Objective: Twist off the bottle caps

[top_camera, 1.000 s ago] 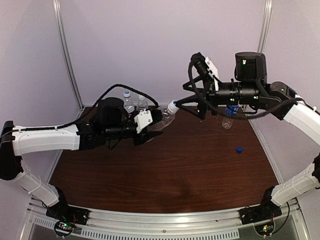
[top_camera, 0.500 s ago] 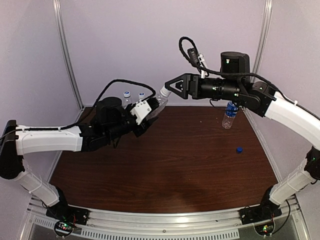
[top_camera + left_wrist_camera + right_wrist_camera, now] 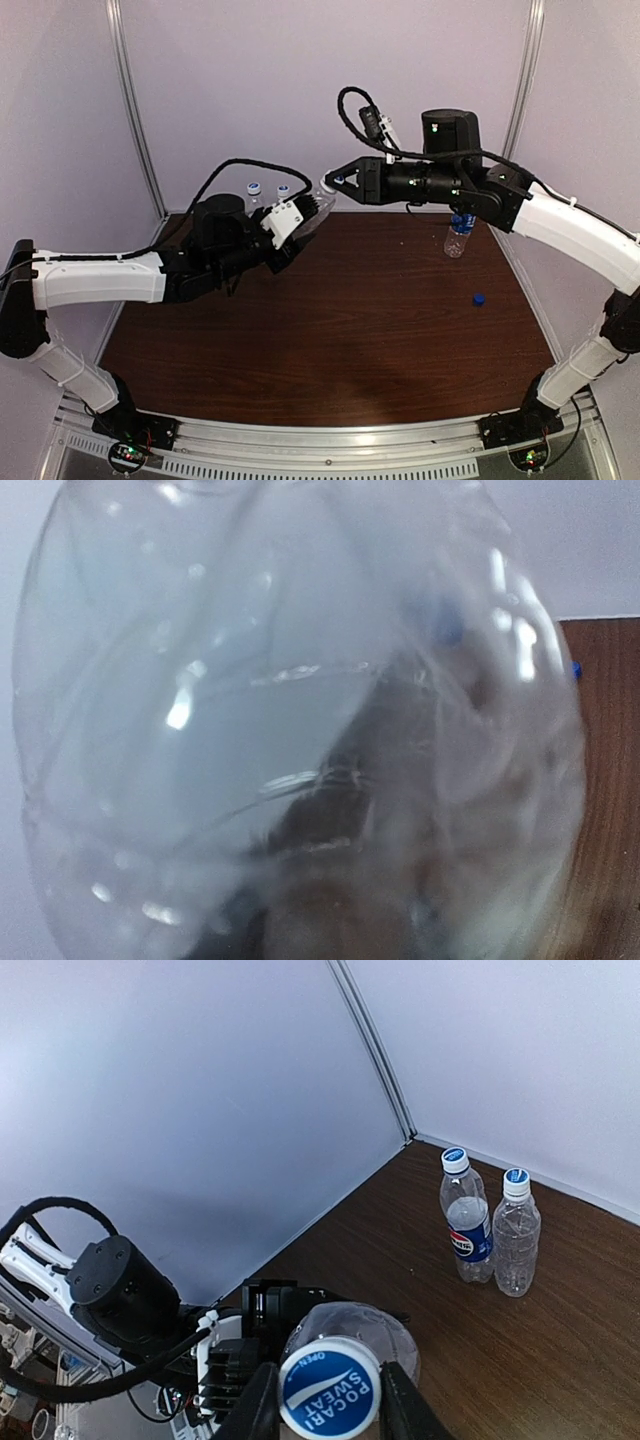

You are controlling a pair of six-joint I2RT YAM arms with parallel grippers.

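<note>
Left gripper clamped on a clear bottle, and I've got it up off the desk, tilted neck-first toward my right arm. In the left wrist view its body fills most of the picture. My right gripper is on the neck, fingers pressed to either side of the white cap with the blue centre, pinching it. In the back left corner the Pepsi bottle and a plain bottle stand upright, just beside each other, both capped. Over on the right stands a blue-label bottle, with a loose blue cap on the desk near it.
</note>
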